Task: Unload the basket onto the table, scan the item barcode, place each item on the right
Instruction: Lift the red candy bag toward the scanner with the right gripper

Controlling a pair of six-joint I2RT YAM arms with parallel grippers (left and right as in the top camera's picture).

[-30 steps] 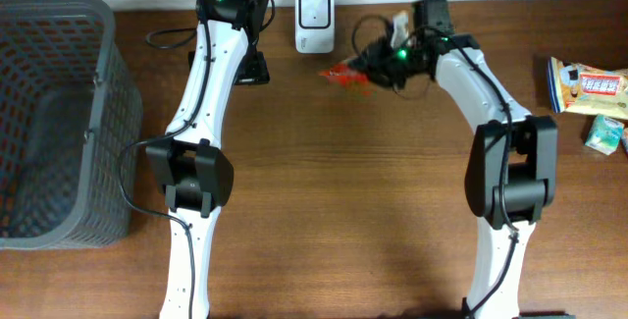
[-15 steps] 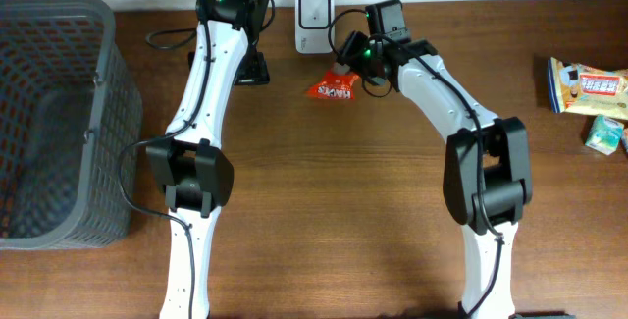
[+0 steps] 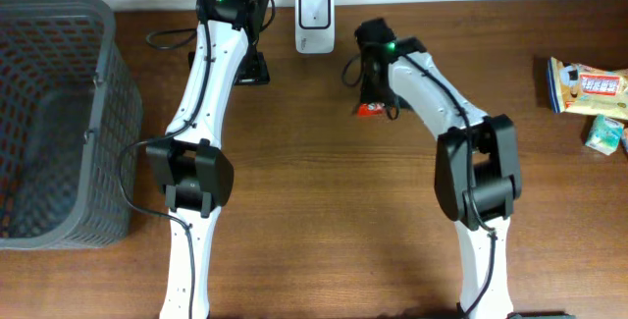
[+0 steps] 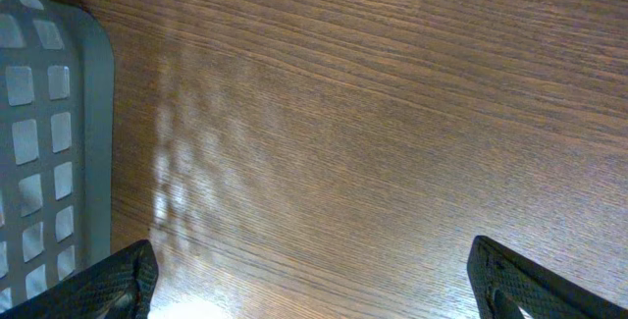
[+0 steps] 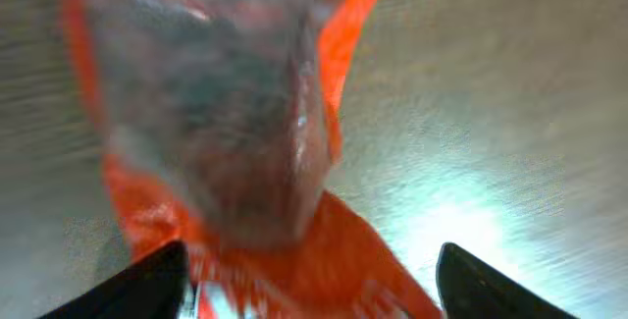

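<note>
Orange packet (image 3: 371,110) lies on the wooden surface (image 3: 324,221), just in front of the white scanner (image 3: 314,9) and slightly toward the right-arm side. From overhead only its lower edge shows; the wrist of the right arm covers the rest. In the right wrist view the packet is close and blurred, so no print or barcode can be read and its top is cut off. Right gripper (image 5: 316,285): jaws spread wide, one tip at each lower corner, packet between them but not pinched. Whether the left tip touches the orange edge cannot be told.

Left gripper (image 4: 316,285): jaws released, bare wood between them, hanging left of the scanner. Grey basket (image 4: 49,142) is far left of the scanner and cut by the frame. Snack packs (image 3: 587,85) are far right of it and partly cropped.
</note>
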